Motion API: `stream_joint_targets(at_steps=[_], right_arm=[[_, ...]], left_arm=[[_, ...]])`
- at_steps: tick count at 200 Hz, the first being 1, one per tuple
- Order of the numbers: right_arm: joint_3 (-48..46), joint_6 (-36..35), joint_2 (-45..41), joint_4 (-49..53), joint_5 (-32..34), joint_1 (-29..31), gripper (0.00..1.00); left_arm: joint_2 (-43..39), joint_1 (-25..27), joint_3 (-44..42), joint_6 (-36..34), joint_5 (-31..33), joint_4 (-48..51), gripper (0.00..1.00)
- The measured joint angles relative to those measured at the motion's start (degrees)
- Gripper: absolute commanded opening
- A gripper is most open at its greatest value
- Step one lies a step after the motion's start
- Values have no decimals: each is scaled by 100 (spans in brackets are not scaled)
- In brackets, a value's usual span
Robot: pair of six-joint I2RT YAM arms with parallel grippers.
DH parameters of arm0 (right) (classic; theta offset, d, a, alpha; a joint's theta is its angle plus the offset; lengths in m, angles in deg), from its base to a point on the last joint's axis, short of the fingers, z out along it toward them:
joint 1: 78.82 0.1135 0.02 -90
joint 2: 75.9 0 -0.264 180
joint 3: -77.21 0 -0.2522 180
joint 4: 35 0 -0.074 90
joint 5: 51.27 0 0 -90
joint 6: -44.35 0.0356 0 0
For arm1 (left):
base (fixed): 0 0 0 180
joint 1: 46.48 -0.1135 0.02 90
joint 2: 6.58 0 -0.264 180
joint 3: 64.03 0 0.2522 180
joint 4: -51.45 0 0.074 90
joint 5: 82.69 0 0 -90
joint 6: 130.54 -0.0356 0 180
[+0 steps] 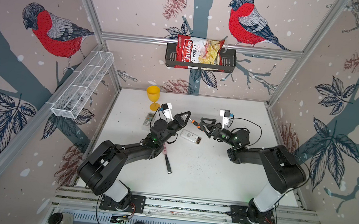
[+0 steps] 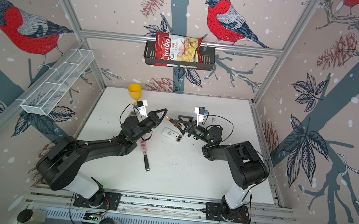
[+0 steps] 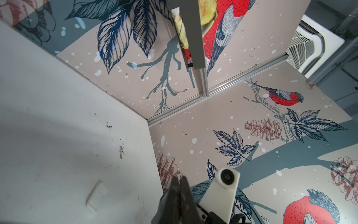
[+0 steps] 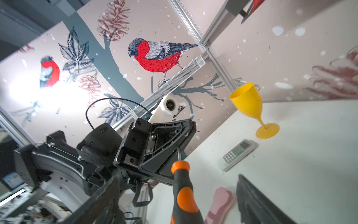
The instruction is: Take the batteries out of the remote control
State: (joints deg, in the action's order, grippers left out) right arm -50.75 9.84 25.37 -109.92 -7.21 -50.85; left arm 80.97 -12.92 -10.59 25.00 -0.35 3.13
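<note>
Two claws: left claw (image 1: 187, 117) clamps the screwdriver (image 1: 195, 123) shaft; right claw (image 1: 202, 125) gapes (around its handle).

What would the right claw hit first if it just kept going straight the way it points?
Probably the left gripper, which faces it just ahead, shut on the shaft of the screwdriver. The handle lies between the open jaws of the right gripper, so that would only slide along it.

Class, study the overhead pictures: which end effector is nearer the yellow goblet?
Left. The left end effector, shut on the screwdriver, is a little right of the yellow goblet in both top views; the right end effector, open, is farther right, around the handle.
</note>
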Motion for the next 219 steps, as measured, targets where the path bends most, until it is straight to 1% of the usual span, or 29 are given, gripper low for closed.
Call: stream_joint_targets(at_steps=[19, 44, 79, 136, 187, 206, 219], right_arm=[[219, 778, 190, -96, -151, -35, 85], [422, 1235, 219, -205, -275, -42, 81], [568, 1460, 238, -302, -380, -42, 70], [730, 1808, 540, -317, -393, 17, 56], [739, 1812, 573, -317, -304, 13, 40], [737, 1799, 573, -291, -247, 4, 30], [734, 1790, 573, -275, -214, 2, 20]], left_arm=[[177, 0, 177, -107, -140, -245, 0], [400, 0, 365, -245, -332, -511, 0], [647, 0, 457, -278, -476, -807, 0], [855, -4, 533, -295, -483, -1121, 0], [1027, -4, 518, -247, -492, -1399, 0], [1104, -4, 492, -168, -492, -1591, 0], [1154, -4, 490, -122, -507, -1729, 0]])
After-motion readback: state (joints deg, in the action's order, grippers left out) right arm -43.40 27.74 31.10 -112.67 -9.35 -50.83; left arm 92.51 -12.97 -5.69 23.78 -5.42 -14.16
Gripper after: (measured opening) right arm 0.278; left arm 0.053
